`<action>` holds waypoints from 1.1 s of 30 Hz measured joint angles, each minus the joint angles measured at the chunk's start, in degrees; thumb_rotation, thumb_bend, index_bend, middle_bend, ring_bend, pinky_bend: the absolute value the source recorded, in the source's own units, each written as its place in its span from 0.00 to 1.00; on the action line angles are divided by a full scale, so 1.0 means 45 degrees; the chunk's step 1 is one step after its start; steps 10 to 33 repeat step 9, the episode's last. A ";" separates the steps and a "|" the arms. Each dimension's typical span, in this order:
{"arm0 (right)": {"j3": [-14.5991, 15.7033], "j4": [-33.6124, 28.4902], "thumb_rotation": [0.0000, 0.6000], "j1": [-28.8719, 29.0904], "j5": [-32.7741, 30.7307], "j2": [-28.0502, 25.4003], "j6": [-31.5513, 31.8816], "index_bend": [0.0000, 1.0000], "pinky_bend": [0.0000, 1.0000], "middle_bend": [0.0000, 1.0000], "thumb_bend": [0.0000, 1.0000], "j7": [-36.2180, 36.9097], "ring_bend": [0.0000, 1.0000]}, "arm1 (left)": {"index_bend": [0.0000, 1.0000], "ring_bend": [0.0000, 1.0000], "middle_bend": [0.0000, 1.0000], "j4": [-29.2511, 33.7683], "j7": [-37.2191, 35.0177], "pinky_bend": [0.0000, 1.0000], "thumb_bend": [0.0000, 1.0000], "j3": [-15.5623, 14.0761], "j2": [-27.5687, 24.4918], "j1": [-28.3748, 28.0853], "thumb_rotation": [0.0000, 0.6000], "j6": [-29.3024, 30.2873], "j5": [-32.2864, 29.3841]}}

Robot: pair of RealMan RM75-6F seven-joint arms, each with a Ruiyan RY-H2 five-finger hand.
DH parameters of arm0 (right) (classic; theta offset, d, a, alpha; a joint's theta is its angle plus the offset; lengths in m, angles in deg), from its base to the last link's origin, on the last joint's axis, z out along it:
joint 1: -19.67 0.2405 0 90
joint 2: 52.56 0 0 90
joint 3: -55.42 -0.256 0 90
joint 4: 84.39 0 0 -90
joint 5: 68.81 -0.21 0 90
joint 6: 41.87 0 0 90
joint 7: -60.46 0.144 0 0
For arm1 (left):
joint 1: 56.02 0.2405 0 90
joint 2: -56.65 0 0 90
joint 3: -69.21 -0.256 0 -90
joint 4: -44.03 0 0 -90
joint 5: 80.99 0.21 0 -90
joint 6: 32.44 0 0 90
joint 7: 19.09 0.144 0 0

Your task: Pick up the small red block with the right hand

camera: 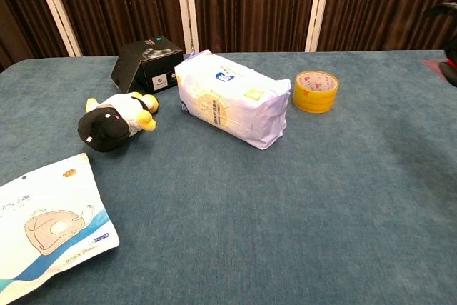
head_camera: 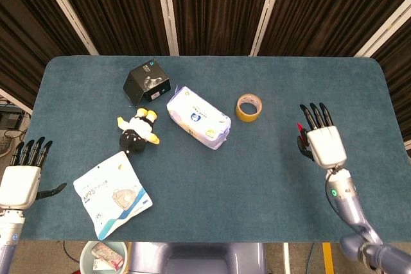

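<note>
My right hand [head_camera: 323, 143] is raised above the right side of the blue table [head_camera: 270, 210], with its back toward the head camera and its fingers pointing away. A sliver of the small red block [head_camera: 298, 127] shows at the hand's thumb side, pinched and off the table. In the chest view only the edge of the right hand [camera: 450, 71] shows at the right border, with a blurred reddish bit of the block [camera: 433, 64] beside it. My left hand [head_camera: 22, 178] hangs open off the table's front left corner, holding nothing.
A yellow tape roll [head_camera: 248, 107] lies left of the right hand. Further left are a white tissue pack [head_camera: 198, 117], a black box [head_camera: 147, 81], a plush penguin [head_camera: 136, 131] and a mask packet [head_camera: 112, 194]. A bin [head_camera: 103, 256] stands below the front edge.
</note>
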State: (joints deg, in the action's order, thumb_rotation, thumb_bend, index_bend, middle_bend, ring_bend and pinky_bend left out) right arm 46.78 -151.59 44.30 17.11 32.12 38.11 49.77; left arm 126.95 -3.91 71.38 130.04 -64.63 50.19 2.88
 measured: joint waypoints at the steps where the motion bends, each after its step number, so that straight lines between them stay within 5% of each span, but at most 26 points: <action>1: 0.0093 -0.0829 1.00 -0.0415 -0.0079 -0.0213 0.0404 0.60 0.00 0.03 0.63 -0.0369 0.00 | 0.00 0.00 0.00 0.0027 -0.0092 0.00 0.00 -0.0031 -0.0049 0.0020 0.65 0.0039 0.0065; 8: 0.0791 -0.4066 1.00 -0.3364 -0.0659 -0.1070 0.3243 0.59 0.00 0.03 0.60 -0.1689 0.00 | 0.00 0.00 0.00 0.0048 -0.0368 0.00 0.00 -0.0226 -0.0193 0.0151 0.65 0.0391 0.0574; 33: 0.0836 -0.4112 1.00 -0.3478 -0.0666 -0.1140 0.3356 0.59 0.00 0.03 0.60 -0.1704 0.00 | 0.00 0.00 0.00 0.0007 -0.0363 0.00 0.00 -0.0247 -0.0187 0.0149 0.65 0.0369 0.0598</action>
